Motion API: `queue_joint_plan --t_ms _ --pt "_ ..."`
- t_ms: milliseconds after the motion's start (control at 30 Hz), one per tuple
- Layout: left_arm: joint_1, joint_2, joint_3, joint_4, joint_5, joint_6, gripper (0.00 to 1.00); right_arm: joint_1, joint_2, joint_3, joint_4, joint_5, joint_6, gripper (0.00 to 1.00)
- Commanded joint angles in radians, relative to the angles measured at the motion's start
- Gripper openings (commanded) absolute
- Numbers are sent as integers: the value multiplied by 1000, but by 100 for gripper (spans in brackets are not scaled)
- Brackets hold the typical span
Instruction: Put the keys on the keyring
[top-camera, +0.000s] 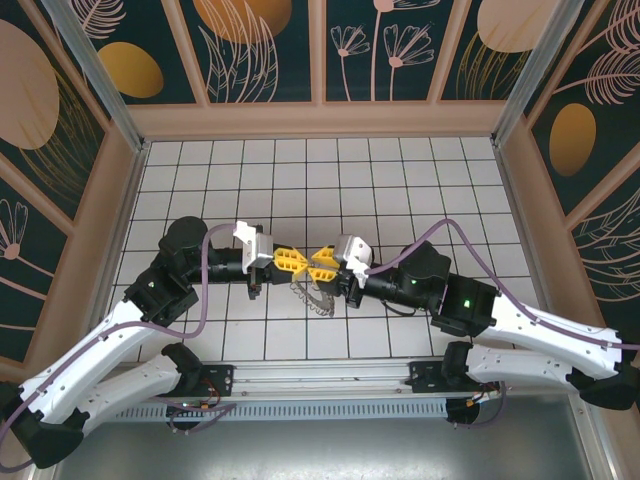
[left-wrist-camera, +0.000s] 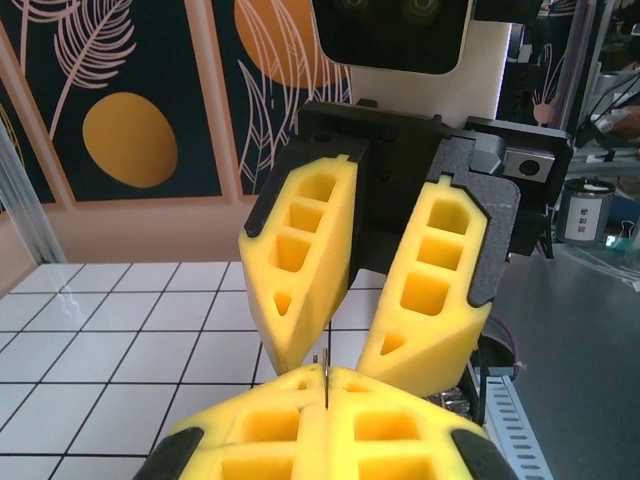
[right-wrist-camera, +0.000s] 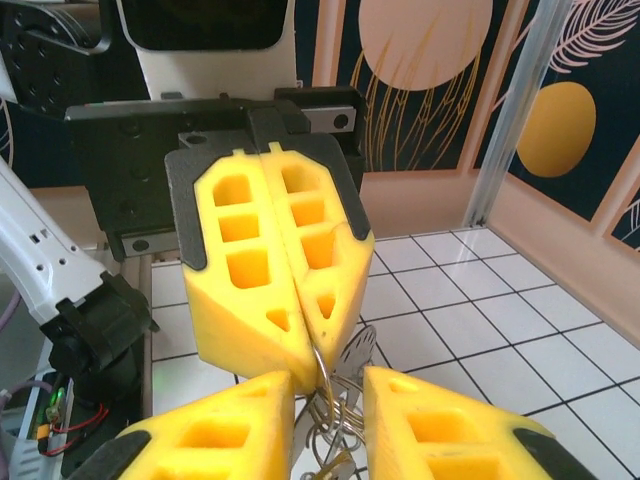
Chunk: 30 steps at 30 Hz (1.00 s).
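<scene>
Where the two arms meet over the middle of the white tiled table (top-camera: 400, 180), we see the left gripper (top-camera: 296, 263) and the right gripper (top-camera: 320, 265) tip to tip, nearly touching. The keyring (top-camera: 313, 297) sits just below and between them in the top view. It reads as a small grey metal shape with a ragged, toothed outline against the tiles.

From the right wrist camera we get a closer look. The keyring (right-wrist-camera: 325, 425) shows as several thin loops of bright steel wire, bunched together and running up between the yellow fingers. The left gripper (right-wrist-camera: 312, 350) has its fingers pressed flat together, and a thin wire loop is pinched at their very tip. A flat metal piece (right-wrist-camera: 356, 352), pale and blade-like, stands just beside those fingertips and against the loops. Whether it is the key we cannot tell.

In that same view, the right gripper (right-wrist-camera: 328, 400) has its two fingers apart, with the wire loops in the gap between them. We cannot tell whether the pads touch the wire.

From the left wrist camera, we see a thin sliver of metal standing up from the seam of the closed left gripper (left-wrist-camera: 325, 385).
</scene>
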Motion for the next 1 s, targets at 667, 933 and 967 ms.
queue_joint_plan --t_ms 667,933,967 --pt "-6 38 113 -217 -135 122 6 5 37 98 -135 104 -87 0" --pt "-6 109 199 -398 -253 228 23 7 132 203 -261 151 -134 0" --pt "-6 116 205 -410 -260 236 23 6 139 212 -268 151 -139 0"
